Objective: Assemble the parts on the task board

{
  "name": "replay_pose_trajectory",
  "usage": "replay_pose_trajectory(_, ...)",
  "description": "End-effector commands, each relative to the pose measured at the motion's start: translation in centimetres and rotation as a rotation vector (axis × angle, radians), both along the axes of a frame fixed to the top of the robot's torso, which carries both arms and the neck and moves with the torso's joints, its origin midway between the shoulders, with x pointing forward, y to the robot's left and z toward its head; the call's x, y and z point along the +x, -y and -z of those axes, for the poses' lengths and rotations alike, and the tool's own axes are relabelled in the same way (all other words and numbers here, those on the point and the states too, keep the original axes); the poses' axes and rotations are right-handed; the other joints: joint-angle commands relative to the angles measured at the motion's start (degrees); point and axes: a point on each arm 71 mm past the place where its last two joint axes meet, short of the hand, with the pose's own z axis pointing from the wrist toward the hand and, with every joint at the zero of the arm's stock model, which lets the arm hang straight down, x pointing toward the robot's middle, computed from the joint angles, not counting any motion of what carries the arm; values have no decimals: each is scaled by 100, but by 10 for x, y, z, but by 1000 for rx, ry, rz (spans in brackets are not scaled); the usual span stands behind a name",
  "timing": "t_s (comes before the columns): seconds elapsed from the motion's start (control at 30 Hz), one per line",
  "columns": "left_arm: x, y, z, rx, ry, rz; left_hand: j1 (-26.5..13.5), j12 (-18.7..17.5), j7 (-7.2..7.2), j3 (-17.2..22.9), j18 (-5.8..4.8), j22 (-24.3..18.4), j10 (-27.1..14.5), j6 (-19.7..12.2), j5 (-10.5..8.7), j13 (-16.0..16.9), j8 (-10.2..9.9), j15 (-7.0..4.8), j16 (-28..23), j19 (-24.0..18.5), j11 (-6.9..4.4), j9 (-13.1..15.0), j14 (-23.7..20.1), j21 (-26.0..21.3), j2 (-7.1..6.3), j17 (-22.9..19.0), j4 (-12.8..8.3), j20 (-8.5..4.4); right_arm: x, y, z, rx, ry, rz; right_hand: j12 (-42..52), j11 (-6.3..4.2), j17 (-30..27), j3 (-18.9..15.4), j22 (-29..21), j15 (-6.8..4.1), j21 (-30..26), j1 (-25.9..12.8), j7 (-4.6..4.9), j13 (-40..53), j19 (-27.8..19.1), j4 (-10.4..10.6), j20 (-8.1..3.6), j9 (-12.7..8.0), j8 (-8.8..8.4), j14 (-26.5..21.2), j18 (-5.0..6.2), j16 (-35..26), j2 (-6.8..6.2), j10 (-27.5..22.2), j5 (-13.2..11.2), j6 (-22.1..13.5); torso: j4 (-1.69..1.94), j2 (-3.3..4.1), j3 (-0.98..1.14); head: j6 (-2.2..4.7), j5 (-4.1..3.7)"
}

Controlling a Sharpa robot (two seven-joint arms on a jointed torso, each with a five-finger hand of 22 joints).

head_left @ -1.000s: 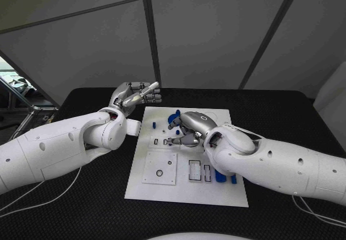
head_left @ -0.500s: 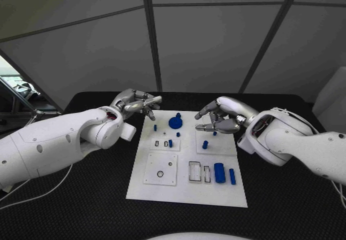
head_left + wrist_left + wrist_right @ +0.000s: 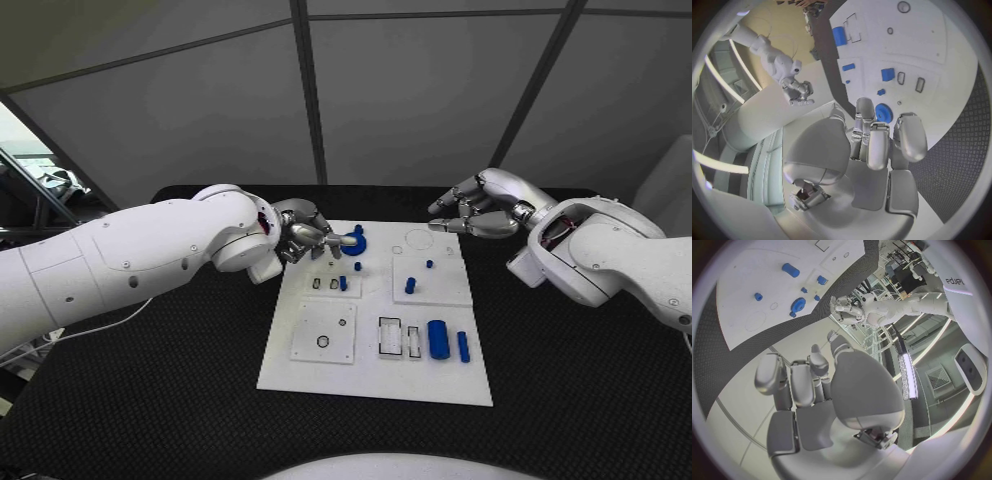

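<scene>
Left hand [image 3: 306, 240] moved toward gear [image 3: 355, 241] (right lifted).

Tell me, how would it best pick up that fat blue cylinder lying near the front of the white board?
Probably from straight above, fingers closing across the curved sides of the blue cylinder at mid-length. It lies flat on the task board, lengthwise, with a slim blue rod close on one side, so a narrow pinch suits.

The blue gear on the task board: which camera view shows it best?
The left wrist view is best: the blue gear lies close, just beyond the left hand, its toothed rim plain. The head view shows it partly behind that hand. The right wrist view shows it small and far away.
</scene>
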Motion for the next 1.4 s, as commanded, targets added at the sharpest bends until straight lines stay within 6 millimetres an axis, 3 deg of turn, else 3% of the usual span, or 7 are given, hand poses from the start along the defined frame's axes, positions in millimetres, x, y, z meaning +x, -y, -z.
replay_pose_trajectory(0.03, 2, 1, 7, 263, -19, 36, -98, 603, -55, -157, -344, 285, 128, -77, -16, 647, 251, -71, 21, 114, -26, 208, 323, 180, 12, 536, 2, -23, 3, 1, 0, 20, -32, 22, -26, -10, -8, -14, 3, -38, -18, 47, -5, -8, 26, -1, -14, -5, 13, 117, 89, -35, 27, -12, 25, 5, 12, -34, 8, -33, 17)
replay_pose_trajectory(0.2, 4, 17, 10, 353, -16, 64, -135, 1202, -96, -357, -415, 684, 297, -226, -10, 1322, 595, -101, 23, 299, -62, 522, 332, 413, 21, 558, 15, -58, 6, 2, 1, 11, -32, 33, -43, -8, -24, -19, -12, -38, -33, 61, -2, -27, 26, 0, -17, -11, 12, 121, 91, -56, 26, -15, 74, -16, 1, -16, 10, -35, 37)
replay_pose_trajectory(0.3, 5, 22, 12, 384, -20, 73, -136, 1308, -107, -407, -441, 814, 323, -273, -9, 1447, 690, -111, 22, 369, -72, 618, 333, 485, 30, 563, 15, -68, 7, 2, 2, 5, -31, 36, -51, -7, -26, -21, -15, -37, -38, 66, 0, -36, 29, 3, -17, -14, 13, 124, 91, -62, 27, -17, 102, -24, 0, -11, 8, -45, 38)
replay_pose_trajectory(0.67, 5, 34, 15, 437, -45, 103, -1, 1393, -119, -411, -492, 1057, 321, -372, 0, 1554, 817, -130, 19, 527, -86, 766, 336, 619, 77, 570, -17, -92, 9, 2, 3, -12, -30, 42, -80, -5, -39, -24, -34, -37, -69, 99, 7, -77, 47, 25, -20, -25, 26, 140, 91, -103, 24, -17, 366, -63, 2, -2, 4, -87, 18)
replay_pose_trajectory(1.4, 8, 45, 20, 474, -80, 140, 144, 1396, -122, -382, -516, 1167, 284, -442, 1, 1564, 903, -135, 13, 599, -90, 873, 336, 676, 88, 572, -53, -102, 11, -1, 4, -26, -39, 37, -91, -5, -46, -12, -48, -39, -92, 120, 9, -98, 55, 51, -22, -29, 40, 148, 93, -129, 20, -17, 550, -82, 7, 6, 3, -159, 6)
